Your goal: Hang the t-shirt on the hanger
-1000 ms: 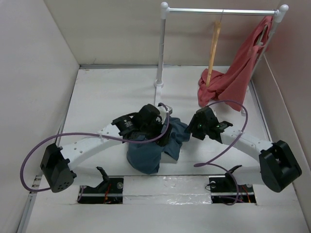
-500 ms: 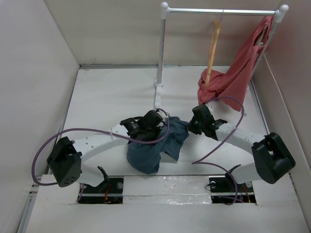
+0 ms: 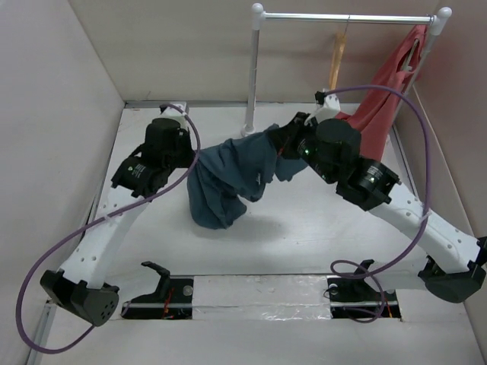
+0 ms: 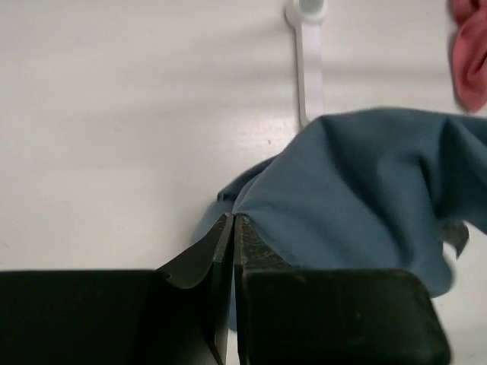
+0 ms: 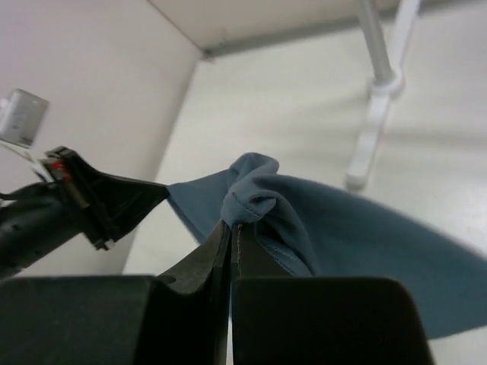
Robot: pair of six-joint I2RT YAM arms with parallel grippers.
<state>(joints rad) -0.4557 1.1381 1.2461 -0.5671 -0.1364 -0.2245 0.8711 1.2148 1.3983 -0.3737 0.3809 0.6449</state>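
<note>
You have the t-shirt (image 3: 228, 179) gathered up between both arms near the middle of the desk (image 3: 319, 236), a little toward 11 o'clock in the top view. Your left end effector (image 3: 195, 157) is pinched closed on the shirt's 9 o'clock end. In the left wrist view its jaws (image 4: 232, 222) meet with only a thin fold of blue cloth between them. Your right end effector (image 3: 280, 141) is likewise clamped tight on a bunched, stitched edge at the 3 o'clock end, which the right wrist view (image 5: 233, 225) shows plainly. The held edge is the shirt's long axis: it runs from 9 to 3 o'clock, rising slightly toward the right grip. The rest of the cloth sags toward 6 o'clock in a loose, rumpled lobe (you cannot tell from these views whether its lowest fold touches the desk). The hanger (image 3: 336, 61) is at about 1 o'clock, well apart from the shirt. It hangs by its hook from the white rail (image 3: 346, 17), seen almost edge-on with its long axis pointing down, and its lower part is hidden behind your right arm. The coral-red garment (image 3: 384, 95) hangs just beside it, toward the rail's 3 o'clock end.
</note>
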